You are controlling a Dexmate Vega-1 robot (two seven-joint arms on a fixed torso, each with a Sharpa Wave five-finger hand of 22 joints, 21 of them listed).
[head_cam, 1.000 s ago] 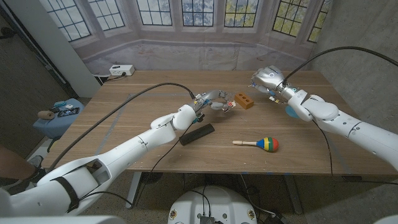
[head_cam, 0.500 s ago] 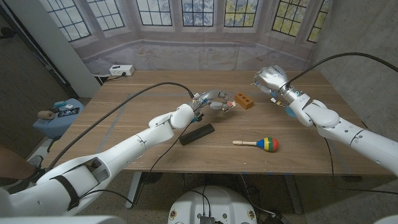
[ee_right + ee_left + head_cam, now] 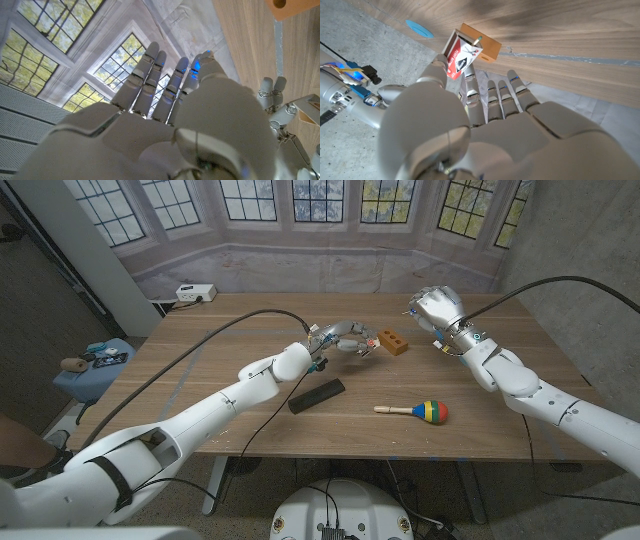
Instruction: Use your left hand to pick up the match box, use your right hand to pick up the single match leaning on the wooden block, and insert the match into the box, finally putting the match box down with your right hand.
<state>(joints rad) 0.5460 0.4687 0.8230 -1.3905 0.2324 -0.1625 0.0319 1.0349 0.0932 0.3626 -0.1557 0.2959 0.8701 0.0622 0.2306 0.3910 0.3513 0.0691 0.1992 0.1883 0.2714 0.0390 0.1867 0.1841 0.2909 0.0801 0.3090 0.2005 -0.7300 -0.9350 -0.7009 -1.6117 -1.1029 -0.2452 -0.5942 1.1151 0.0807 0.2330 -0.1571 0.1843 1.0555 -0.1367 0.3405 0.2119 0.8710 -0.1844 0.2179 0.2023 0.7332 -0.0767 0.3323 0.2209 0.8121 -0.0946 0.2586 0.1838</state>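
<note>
One match (image 3: 478,38) sits in the match box (image 3: 461,56) gripped by the left hand (image 3: 470,125).

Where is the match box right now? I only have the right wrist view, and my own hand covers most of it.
Observer: The left hand pinches the match box and holds it close beside the wooden block.
Operator: Is the match on the block?
Observer: The left wrist view shows the match sticking out of the match box, its greenish tip just past the box's edge.
Operator: How far off am I?
Observer: In the head view your right hand is off to the block's right, thumb and forefinger nearly together, holding nothing.
Operator: Anything in my way?
Observer: A maraca lies on the table, nearer the robot than the block.
</note>
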